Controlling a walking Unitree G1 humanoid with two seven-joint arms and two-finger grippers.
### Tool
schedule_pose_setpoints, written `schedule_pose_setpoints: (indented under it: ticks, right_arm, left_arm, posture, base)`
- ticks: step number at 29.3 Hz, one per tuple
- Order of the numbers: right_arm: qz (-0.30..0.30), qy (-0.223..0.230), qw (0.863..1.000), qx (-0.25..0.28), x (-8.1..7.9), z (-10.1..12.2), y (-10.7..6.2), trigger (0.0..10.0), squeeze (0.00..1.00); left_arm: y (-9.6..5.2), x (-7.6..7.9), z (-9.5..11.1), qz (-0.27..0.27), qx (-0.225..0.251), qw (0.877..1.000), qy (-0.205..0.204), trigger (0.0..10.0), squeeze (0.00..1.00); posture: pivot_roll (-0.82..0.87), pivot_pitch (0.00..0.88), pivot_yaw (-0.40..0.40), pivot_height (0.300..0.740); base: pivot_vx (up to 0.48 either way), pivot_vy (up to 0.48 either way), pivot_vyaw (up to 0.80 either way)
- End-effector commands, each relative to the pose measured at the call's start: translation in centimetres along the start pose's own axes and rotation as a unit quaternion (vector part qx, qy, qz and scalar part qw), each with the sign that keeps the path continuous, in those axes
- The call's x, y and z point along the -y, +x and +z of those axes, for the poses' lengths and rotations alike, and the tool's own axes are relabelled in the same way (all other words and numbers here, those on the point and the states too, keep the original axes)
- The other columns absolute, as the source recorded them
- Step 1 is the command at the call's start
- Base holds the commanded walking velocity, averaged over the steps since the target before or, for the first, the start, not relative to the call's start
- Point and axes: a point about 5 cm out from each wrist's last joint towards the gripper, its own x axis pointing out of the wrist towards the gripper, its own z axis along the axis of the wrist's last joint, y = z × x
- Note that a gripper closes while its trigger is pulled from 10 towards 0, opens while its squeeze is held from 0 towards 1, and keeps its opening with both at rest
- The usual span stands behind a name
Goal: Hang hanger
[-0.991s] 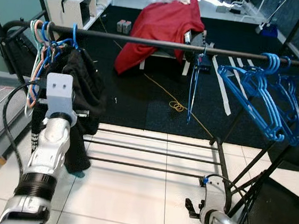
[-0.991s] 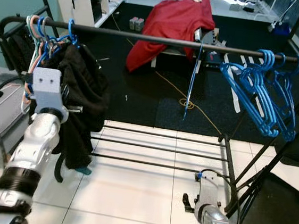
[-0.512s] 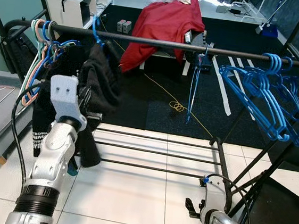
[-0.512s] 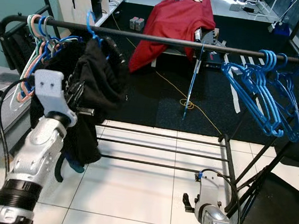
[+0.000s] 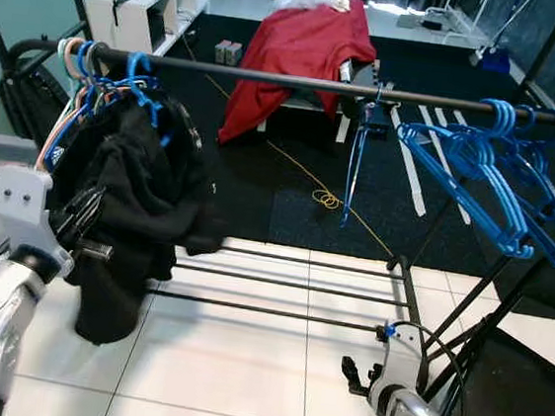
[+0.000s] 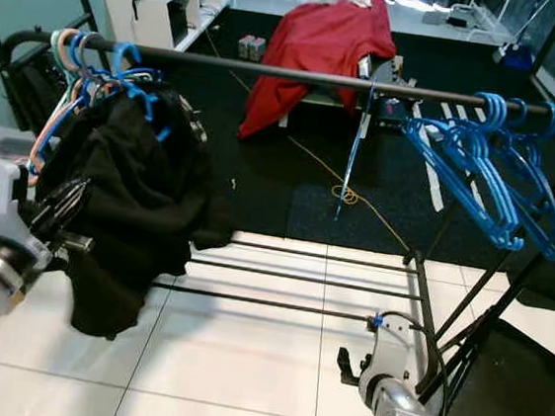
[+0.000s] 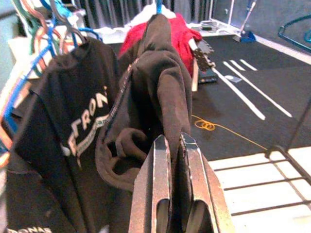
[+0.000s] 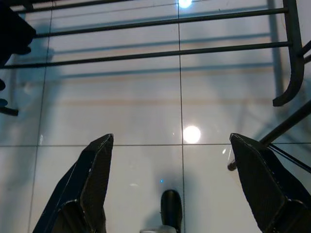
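Note:
A black garment (image 5: pixel 149 204) hangs on a blue hanger (image 5: pixel 144 83) whose hook is in front of the black rail (image 5: pixel 301 80) near its left end. My left gripper (image 5: pixel 89 231) is low and to the left of it, shut on a fold of the black cloth (image 7: pixel 165 97), which is pulled toward me. Its fingers (image 7: pixel 158 184) pinch the fabric in the left wrist view. My right gripper (image 8: pixel 171 141) hangs low beside the rack's right foot, open, with bare floor tiles between its fingers.
Several blue and pink hangers (image 5: pixel 79 63) crowd the rail's left end, with a printed black shirt (image 7: pixel 73 131) behind. One blue hanger (image 5: pixel 355 157) hangs mid-rail and a bunch of blue hangers (image 5: pixel 504 182) at the right. Low rack bars (image 5: pixel 280 283) cross the tiles. A red cloth (image 5: pixel 299 51) lies beyond.
My left arm has drawn back to the left, still gripping the black garment. The hanger hook has moved left in front of the rail. The right arm is unchanged.

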Motion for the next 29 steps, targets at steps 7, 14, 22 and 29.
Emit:
schedule_pose_setpoints:
  ticks: [7,14,22,29]
  right_arm:
    - [0.180,0.075,0.970,0.148,0.0,9.2,-0.2,10.0,0.00]
    - [0.346,0.115,0.904,0.225,-1.8,14.7,-1.8,10.0,0.00]
    - [0.470,0.025,0.860,0.196,-3.4,15.3,-3.6,10.0,0.00]
    - [0.502,0.002,0.847,0.176,-3.8,14.3,-4.6,10.0,0.00]
  left_arm:
    - [-1.1,2.3,3.1,-0.178,0.039,0.982,-0.046,10.0,0.00]
    - [-0.3,4.2,5.2,-0.248,0.070,0.965,-0.052,10.0,0.00]
    - [0.9,7.5,6.9,-0.330,0.091,0.938,-0.050,10.0,0.00]
    - [0.6,7.2,7.4,-0.343,0.075,0.936,-0.028,10.0,0.00]
  posture:
    - [-0.05,0.124,-0.008,0.740]
    - [-0.06,0.125,0.001,0.740]
    - [-0.07,0.130,0.011,0.740]
    - [-0.08,0.136,0.021,0.740]
  base:
    - [0.000,0.000,0.00]
    - [0.000,0.000,0.00]
    - [0.000,0.000,0.00]
    - [0.000,0.000,0.00]
